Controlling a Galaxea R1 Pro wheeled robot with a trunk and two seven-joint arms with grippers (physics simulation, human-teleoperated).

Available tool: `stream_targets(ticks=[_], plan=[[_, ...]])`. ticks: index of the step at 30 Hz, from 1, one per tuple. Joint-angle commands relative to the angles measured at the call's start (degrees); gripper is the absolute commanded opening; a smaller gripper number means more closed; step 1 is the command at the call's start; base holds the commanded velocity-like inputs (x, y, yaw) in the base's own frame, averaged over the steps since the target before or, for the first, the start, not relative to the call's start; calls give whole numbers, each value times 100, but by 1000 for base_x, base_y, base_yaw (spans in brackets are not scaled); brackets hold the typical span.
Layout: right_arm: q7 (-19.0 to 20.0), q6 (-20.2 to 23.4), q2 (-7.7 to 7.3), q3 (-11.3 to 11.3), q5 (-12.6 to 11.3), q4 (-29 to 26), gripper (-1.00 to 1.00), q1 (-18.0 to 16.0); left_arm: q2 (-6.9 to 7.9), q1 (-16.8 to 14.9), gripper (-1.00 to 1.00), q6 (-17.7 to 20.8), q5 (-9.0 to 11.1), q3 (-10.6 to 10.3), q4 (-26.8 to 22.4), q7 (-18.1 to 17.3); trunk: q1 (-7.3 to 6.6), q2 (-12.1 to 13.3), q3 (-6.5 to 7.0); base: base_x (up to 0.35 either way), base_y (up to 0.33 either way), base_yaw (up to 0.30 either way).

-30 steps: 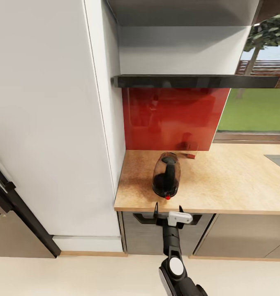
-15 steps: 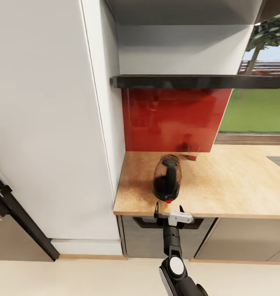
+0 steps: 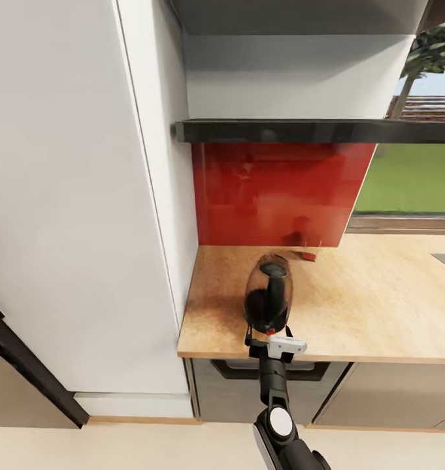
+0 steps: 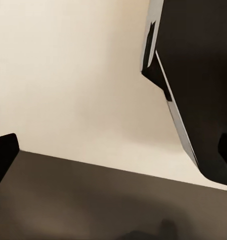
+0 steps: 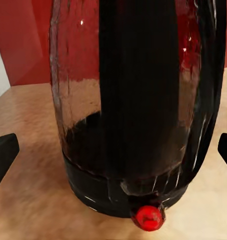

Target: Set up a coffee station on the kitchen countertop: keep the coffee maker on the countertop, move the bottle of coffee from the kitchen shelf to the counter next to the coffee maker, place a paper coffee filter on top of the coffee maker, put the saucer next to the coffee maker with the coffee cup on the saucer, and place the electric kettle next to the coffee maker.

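The kettle (image 3: 268, 295) stands upright on the wooden desk (image 3: 379, 307) near its front edge, in front of the red wall panel (image 3: 274, 192), its handle and red switch (image 5: 148, 217) facing the robot. The right claw (image 3: 269, 341) sits just before the handle at the desk edge, fingers (image 5: 3, 152) spread apart, not touching the kettle. The left claw's fingertips (image 4: 4, 150) also stand apart, holding nothing.

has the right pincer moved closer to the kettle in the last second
Yes. The right pincer has crossed forward over the countertop front edge, toward the kettle.
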Motion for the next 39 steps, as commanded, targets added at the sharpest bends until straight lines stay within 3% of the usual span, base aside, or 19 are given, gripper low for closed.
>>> stream_targets(ticks=[1,6,14,15,37,39], plan=[[-47,12,0,8,51,3,100,-6,-2,3,100,-5,15,27,-9,31,5,-10,-10,254,0,0],[-48,12,0,7,51,-7,100,-4,-17,3,100,-3,17,27,-9,230,5,-10,-10,95,0,0],[-48,12,0,7,52,-9,100,-6,-17,3,100,-3,21,27,-4,264,5,-10,-10,4,0,0],[-48,12,0,7,53,-9,-100,-6,-17,3,100,-3,20,27,-3,264,5,-10,-10,0,0,0],[-39,12,-25,25,55,-40,-100,-6,-2,33,100,-3,23,27,-1,273,5,-10,-10,0,0,0],[-36,12,-107,25,56,-222,-100,-3,-2,36,100,-3,23,27,-1,273,5,-10,-10,0,0,0]])
